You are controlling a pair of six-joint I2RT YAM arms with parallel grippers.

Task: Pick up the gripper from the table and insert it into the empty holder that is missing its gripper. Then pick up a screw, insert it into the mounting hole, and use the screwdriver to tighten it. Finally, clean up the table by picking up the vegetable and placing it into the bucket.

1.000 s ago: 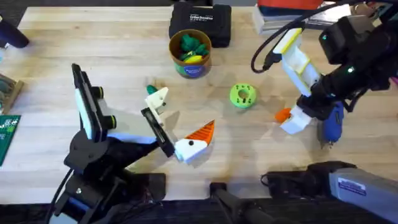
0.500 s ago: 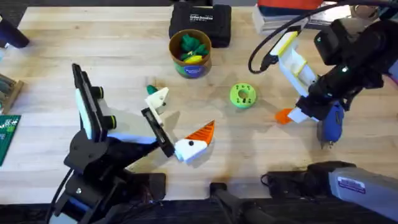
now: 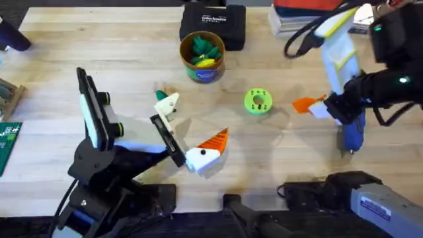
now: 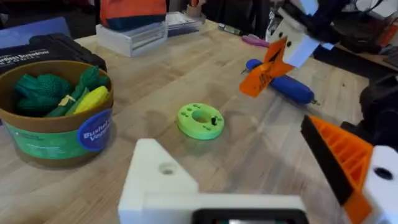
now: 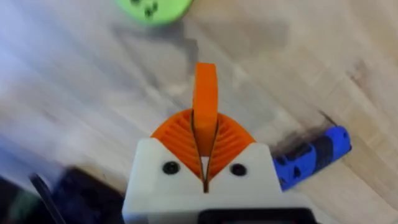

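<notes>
Off to the far left of my right tool sits my left tool point(image 3: 195, 122), spread wide and holding nothing. Across it runs the black bar-shaped holder point(image 3: 165, 132). One side carries an orange ribbed finger point(image 3: 215, 141), while the other ends in a bare white block point(image 3: 170, 104) with no finger on it. Beyond the left tool stands the small round bucket with the orange-brown rim point(image 3: 203, 56), with green and yellow toy food inside.

Between the two tools, nearer my right one, a flat lime-green disc with holes point(image 3: 258, 102) lies on the light wooden table point(image 3: 119, 39).

Just right of the disc hangs the gripper, an orange wedge-shaped finger point(image 3: 304, 104). It is clear of the table and pinched in my right tool point(image 3: 324, 107), whose orange pads are closed narrow on it. From the right wrist the wedge point(image 5: 205, 87) juts straight out between the pads, edge-on.

Right beneath this tool lies the blue pen-shaped screwdriver point(image 3: 351, 132).

The grip looks thin to me. With so much of the piece overhanging the pads, any knock could twist it or pull it free. If I carry it low toward the holder, the disc is in the way. At the holder, the fitted orange finger crowds the approach, and a tilted piece would likely jam rather than seat.
</notes>
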